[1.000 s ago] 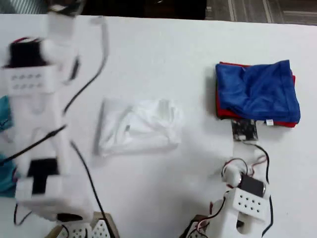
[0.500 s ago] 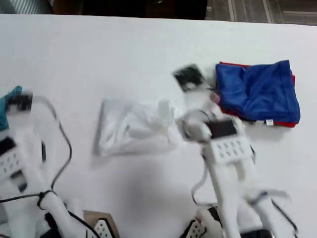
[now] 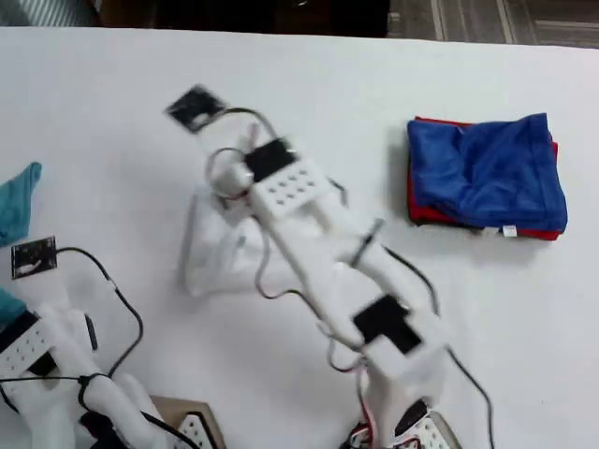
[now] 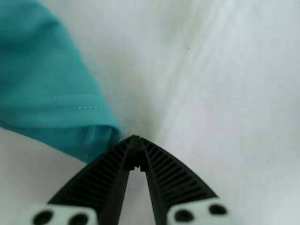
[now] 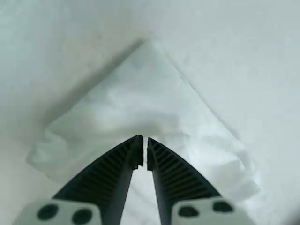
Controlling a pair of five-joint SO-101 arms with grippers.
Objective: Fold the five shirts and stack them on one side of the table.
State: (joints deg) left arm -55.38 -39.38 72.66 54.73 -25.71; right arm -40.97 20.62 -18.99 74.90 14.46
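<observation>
A folded white shirt (image 3: 211, 254) lies on the white table (image 3: 374, 84) left of centre. My right arm stretches across it, and my right gripper (image 5: 144, 151) hangs shut just above the white shirt (image 5: 140, 101), near one of its corners. A folded blue shirt (image 3: 487, 168) rests on a red shirt (image 3: 429, 214) at the right side. A teal shirt (image 3: 15, 201) lies at the left edge. My left gripper (image 4: 135, 143) is shut, its tips on the table right beside a hem of the teal shirt (image 4: 47, 89), with nothing between the fingers.
More teal cloth (image 3: 7, 305) shows at the left edge by the left arm. Cables trail from both arms over the near half of the table. The table's far edge runs along the back, with dark floor beyond.
The right arm swung from the near right, past the blue stack, across to the white shirt. The left arm drew back from the far left to the near left by the teal shirt.
</observation>
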